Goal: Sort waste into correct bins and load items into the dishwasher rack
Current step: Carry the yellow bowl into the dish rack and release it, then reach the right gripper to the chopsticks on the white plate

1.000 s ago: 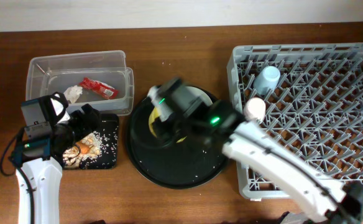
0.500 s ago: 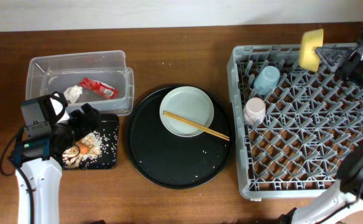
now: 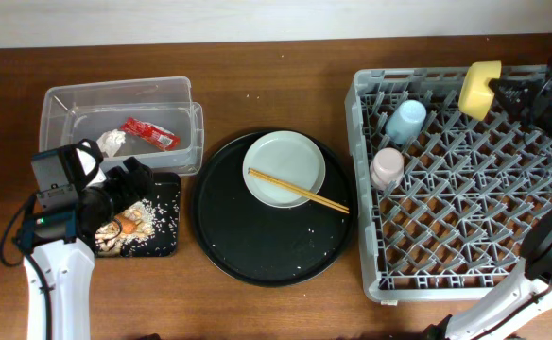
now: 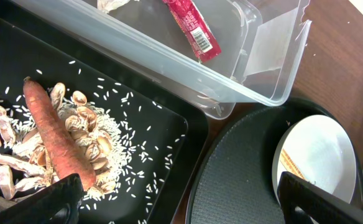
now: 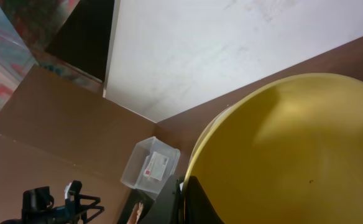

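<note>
The left wrist view shows the carrot (image 4: 57,134) lying on food scraps (image 4: 97,149) in the black tray (image 4: 169,118), at 10 o'clock from the wide-open left tool (image 4: 175,202); overhead it is only an orange spot. Overhead shows where the right tool (image 3: 499,94) grips the yellow bowl (image 3: 479,89): bowl at its 9 o'clock, above the 1 o'clock corner of the dishwasher rack (image 3: 427,76).

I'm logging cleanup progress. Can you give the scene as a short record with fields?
Rack: large grey pegged plastic crate holds light blue cup and pink cup
Right gripper: shut on yellow bowl over the crate's far edge
Left gripper: open, over shallow black rectangular tray holding orange carrot, beige food scraps
Clear plastic tub: red snack wrapper, crumpled white tissue
Round black tray: pale grey round plate, wooden chopsticks across it
</note>
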Controlling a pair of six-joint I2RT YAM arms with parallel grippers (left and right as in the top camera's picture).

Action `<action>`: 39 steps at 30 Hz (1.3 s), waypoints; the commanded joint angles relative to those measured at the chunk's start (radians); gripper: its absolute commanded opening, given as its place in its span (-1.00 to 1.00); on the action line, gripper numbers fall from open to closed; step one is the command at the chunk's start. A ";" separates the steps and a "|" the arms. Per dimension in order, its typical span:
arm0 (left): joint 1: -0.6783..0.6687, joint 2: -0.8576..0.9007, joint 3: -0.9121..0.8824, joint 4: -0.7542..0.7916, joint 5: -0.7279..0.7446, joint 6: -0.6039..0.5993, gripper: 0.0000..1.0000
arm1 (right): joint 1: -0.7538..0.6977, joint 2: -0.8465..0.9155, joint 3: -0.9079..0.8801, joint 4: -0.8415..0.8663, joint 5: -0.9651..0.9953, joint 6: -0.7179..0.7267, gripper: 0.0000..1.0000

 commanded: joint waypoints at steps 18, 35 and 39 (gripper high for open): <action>0.003 -0.006 0.018 -0.001 0.008 -0.009 0.98 | -0.260 -0.001 -0.106 -0.187 0.113 0.129 0.09; 0.003 -0.006 0.018 -0.001 0.008 -0.009 0.98 | 0.226 -0.212 -0.094 -0.275 1.452 -0.191 -0.06; 0.003 -0.006 0.018 -0.001 0.008 -0.009 0.98 | 0.194 -0.212 -0.095 -0.378 1.447 -0.183 0.02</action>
